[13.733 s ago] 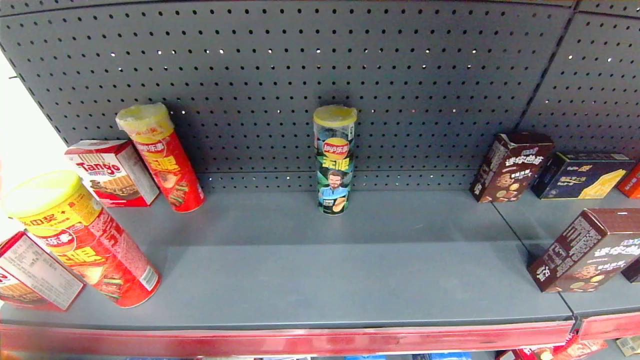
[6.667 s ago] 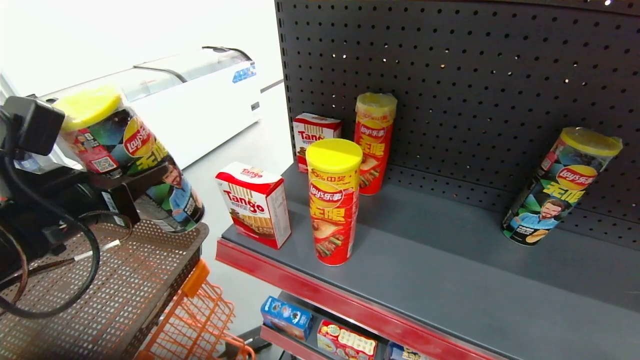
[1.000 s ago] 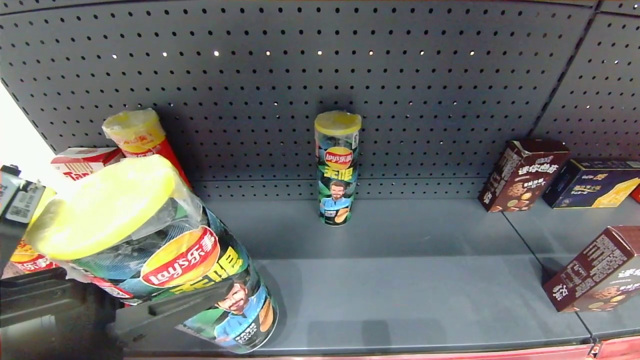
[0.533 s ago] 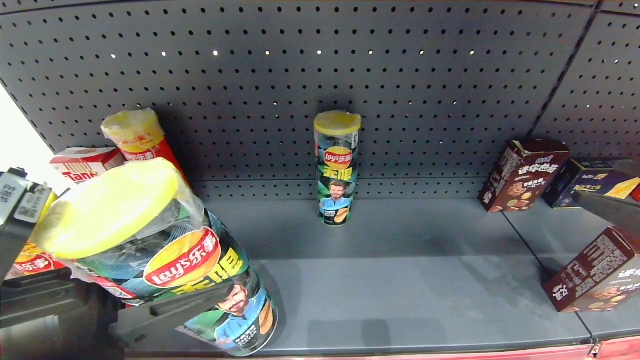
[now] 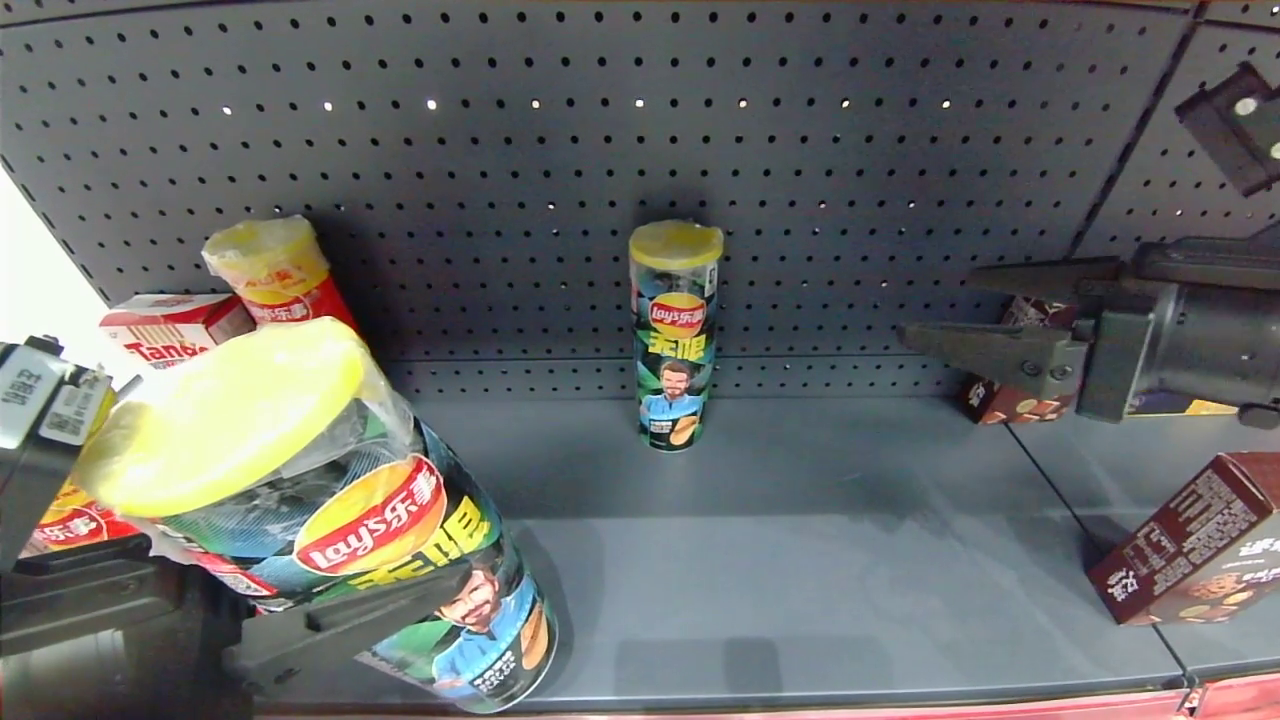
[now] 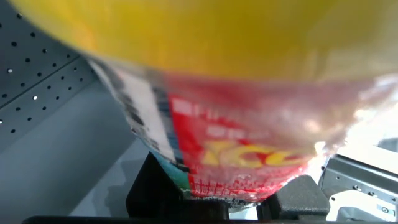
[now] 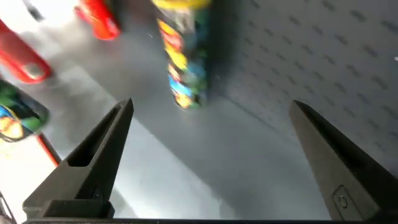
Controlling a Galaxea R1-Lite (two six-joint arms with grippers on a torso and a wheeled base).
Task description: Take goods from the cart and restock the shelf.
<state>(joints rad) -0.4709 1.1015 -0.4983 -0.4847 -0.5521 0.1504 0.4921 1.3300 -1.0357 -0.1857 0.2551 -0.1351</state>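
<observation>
A green chips can (image 5: pixel 330 510) with a yellow lid is held tilted over the front left of the grey shelf (image 5: pixel 800 560), with my left gripper (image 5: pixel 330 590) shut on its lower body. In the left wrist view the can (image 6: pixel 236 124) sits right against the camera above the gripper (image 6: pixel 224 199). A matching green can (image 5: pixel 675 335) stands upright at the back middle against the pegboard. My right gripper (image 5: pixel 940 305) hangs open above the right part of the shelf, pointing toward that can. The right wrist view has the gripper (image 7: pixel 211 155) spread wide with the standing can (image 7: pixel 183 56) beyond it.
A red chips can (image 5: pixel 275 275) and a wafer box (image 5: pixel 165 325) stand at the back left, another red can (image 5: pixel 60 520) behind the held one. Brown boxes (image 5: pixel 1190 540) sit at the right, one (image 5: pixel 1000 400) partly behind the right gripper. The shelf's middle is bare.
My right gripper has come in from the right edge, up and leftward over the shelf, fingers open. The left gripper and its can have barely shifted.
</observation>
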